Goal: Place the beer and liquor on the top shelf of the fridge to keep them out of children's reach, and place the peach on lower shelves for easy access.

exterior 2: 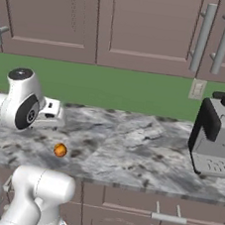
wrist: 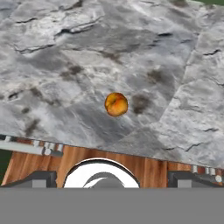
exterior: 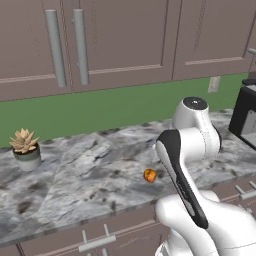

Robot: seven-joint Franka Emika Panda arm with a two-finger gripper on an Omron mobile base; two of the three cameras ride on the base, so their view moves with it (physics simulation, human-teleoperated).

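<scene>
peach point(wrist: 116, 104) alone on marble counter point(wrist: 65, 57), fingers point(wrist: 38, 178) spread wide above

An orange, red-blushed peach point(wrist: 116, 104) lies on grey-veined marble counter point(exterior: 75, 175) beneath brown cabinets point(exterior 2: 144, 28) and green wall point(exterior: 110, 107).

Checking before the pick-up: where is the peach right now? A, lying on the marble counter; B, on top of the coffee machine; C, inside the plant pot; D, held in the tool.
A: the peach lies alone on the marble counter, apart from the open tool.
</scene>
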